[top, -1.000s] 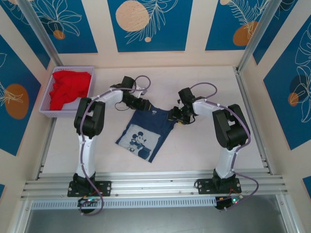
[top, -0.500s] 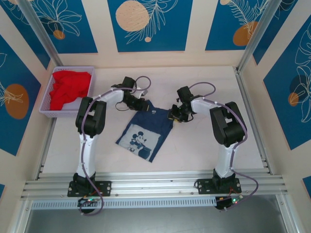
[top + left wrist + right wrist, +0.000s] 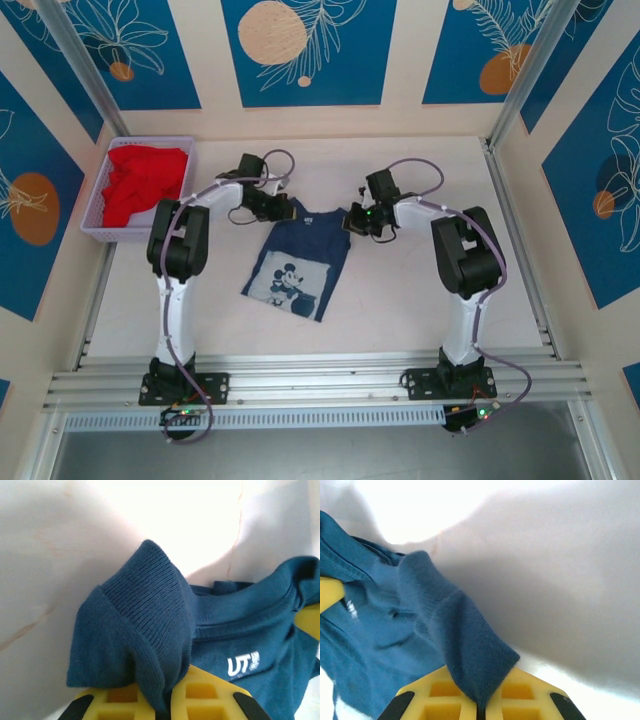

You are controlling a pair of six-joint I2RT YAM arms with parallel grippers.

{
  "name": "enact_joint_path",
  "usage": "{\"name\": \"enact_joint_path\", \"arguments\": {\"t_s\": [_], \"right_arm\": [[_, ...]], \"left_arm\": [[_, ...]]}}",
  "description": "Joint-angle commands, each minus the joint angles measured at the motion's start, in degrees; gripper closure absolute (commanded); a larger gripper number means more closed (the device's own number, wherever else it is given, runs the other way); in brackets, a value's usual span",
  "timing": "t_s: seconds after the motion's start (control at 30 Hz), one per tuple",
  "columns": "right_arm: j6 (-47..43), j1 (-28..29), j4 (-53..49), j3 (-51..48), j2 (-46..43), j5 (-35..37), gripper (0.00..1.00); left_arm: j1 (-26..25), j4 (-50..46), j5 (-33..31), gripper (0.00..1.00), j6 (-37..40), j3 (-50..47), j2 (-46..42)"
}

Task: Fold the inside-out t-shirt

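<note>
At the far left of the worktop [image 3: 430,290], a lilac basket [image 3: 118,238] holds a red garment [image 3: 140,178]. The left gripper [image 3: 283,208] is clamped on the left shoulder of the navy t-shirt [image 3: 298,262]. The shirt lies mid-worktop, print up, collar at the far end. The right gripper [image 3: 352,221] pinches its right shoulder.

The bottom edge crops the left end effector [image 3: 163,702] and the right end effector [image 3: 479,702] in their wrist views; pinched folds of the inside-out t-shirt [image 3: 130,630] hide their inner faces. From above, the neck label [image 3: 308,214] is too small to read.
</note>
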Motion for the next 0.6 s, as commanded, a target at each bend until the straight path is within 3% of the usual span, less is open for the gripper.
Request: {"name": "enact_joint_path", "arguments": {"t_s": [0.0, 0.3, 0.57], "right_arm": [[-3.14, -1.7, 2.39, 1.27, -4.8, -2.85, 1.0], [-5.11, -2.02, 3.01, 6.93, -0.63, -4.31, 1.0], [-9.66, -4.22, -2.74, 26.24, 2.22, -4.07, 1.0]], "left_arm": [[2.08, 4.97, 1.99, 1.0, -3.79, -1.43, -5.4], [1.96, 8.37, 1.66, 1.0, -7.13, 1.6, -2.92], [1.97, 5.71, -1.81, 1.0, -7.79, 18.16, -1.85]]}}
